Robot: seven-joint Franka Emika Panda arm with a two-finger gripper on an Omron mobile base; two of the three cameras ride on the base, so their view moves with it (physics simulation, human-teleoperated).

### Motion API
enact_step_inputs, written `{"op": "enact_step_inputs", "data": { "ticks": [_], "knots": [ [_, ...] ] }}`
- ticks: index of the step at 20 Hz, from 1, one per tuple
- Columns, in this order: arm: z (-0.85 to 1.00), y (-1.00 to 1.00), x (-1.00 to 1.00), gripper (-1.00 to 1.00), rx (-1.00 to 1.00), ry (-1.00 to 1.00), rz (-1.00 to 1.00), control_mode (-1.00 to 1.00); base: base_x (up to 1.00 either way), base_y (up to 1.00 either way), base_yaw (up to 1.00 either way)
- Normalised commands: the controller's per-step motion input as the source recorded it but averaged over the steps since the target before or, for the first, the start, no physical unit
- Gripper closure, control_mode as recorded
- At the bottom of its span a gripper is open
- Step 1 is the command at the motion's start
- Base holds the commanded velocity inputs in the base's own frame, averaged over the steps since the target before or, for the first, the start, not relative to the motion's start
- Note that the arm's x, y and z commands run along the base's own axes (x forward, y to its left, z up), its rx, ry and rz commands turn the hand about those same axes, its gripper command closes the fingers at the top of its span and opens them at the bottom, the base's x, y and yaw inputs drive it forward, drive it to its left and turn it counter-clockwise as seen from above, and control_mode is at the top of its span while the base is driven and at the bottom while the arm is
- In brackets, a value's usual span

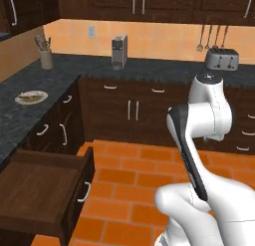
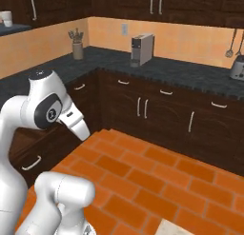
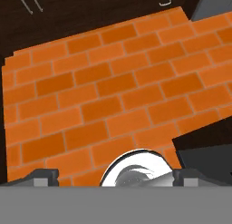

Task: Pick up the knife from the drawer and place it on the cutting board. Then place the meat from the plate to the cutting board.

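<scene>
Our gripper (image 3: 116, 177) hangs with jaws spread wide and nothing between them, looking down at orange brick floor (image 3: 108, 96) — no step of the task looks done yet. The drawer (image 1: 42, 190) stands pulled out; we cannot make out the knife inside. The plate (image 1: 31, 96) sits on the dark tabletop (image 1: 30, 83), something pale on it — likely the meat

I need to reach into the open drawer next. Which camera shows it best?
The left base view: the drawer stands pulled out at lower left, its reddish-brown inside seen from above. The right base view catches just its dark front and silver handle behind the arm. The hand view looks down at orange floor tiles.
</scene>
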Motion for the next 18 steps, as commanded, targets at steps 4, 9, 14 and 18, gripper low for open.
{"op": "enact_step_inputs", "data": {
  "ticks": [4,9,14,18],
  "knots": [
    [0.00,0.00,0.00,-1.00,0.00,0.00,0.00,1.00,1.00,-0.71,0.12],
    [0.00,0.00,0.00,-1.00,0.00,0.00,0.00,1.00,1.00,-0.50,0.01],
    [0.00,0.00,0.00,-1.00,0.00,0.00,0.00,1.00,1.00,-0.24,-0.10],
    [0.00,0.00,0.00,-1.00,0.00,0.00,0.00,1.00,1.00,-0.28,0.00]
  ]
}}
